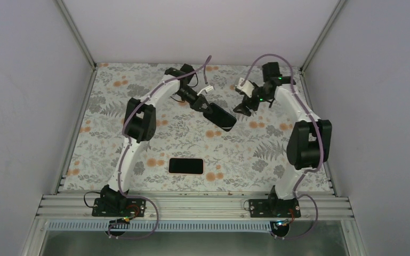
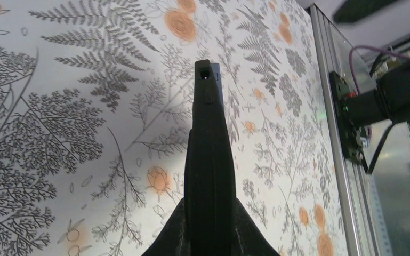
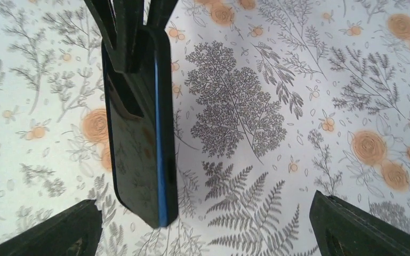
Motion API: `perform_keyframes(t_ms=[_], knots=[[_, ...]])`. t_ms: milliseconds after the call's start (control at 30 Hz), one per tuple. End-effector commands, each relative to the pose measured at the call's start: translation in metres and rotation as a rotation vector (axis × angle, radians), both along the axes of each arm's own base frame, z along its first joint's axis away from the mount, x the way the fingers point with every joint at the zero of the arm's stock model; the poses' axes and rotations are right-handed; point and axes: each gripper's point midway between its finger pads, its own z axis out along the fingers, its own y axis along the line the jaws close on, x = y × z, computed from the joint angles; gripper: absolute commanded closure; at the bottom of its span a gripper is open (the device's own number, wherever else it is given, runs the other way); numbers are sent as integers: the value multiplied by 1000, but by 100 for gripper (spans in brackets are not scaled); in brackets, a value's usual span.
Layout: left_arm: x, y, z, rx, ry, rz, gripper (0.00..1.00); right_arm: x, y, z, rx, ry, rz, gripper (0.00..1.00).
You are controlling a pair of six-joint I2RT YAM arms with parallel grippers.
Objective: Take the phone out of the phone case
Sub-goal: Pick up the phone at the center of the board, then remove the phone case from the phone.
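A second phone (image 1: 184, 166) lies flat on the floral mat, screen up, with a thin pink rim. It is near the front middle, far from both grippers. My left gripper (image 1: 209, 109) is shut on a black slab (image 1: 222, 117), the phone in its black case, and holds it above the mat at the back centre. The left wrist view shows the slab edge-on (image 2: 208, 149) between my left gripper's (image 2: 209, 237) fingers. The right wrist view shows the slab (image 3: 138, 122) with a blue side band. My right gripper (image 1: 243, 108) is open and empty beside the slab, its fingers (image 3: 352, 226) wide apart.
The floral mat (image 1: 138, 96) covers the table. Grey walls close in the left, right and back. An aluminium rail (image 1: 192, 205) runs along the front by the arm bases. The right arm (image 2: 394, 96) shows at the mat's edge in the left wrist view.
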Motion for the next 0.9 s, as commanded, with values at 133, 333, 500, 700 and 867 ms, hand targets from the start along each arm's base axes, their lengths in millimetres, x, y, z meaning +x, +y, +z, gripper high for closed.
perform_keyframes(t_ms=[133,333,500,700,867], knots=[[-38,20,58,-102,-298,-190,98,-51,-19,19,151,87,50,0],[-52,19,97,-137,-542,-162,98,-65,-18,-2,168,110,44,5],[-62,14,107,-124,-598,-173,98,-76,-11,-2,215,147,70,15],[-68,9,103,-106,-605,-192,98,-66,-14,8,212,69,35,18],[-69,9,105,-108,-606,-193,98,-57,-23,14,199,38,9,20]])
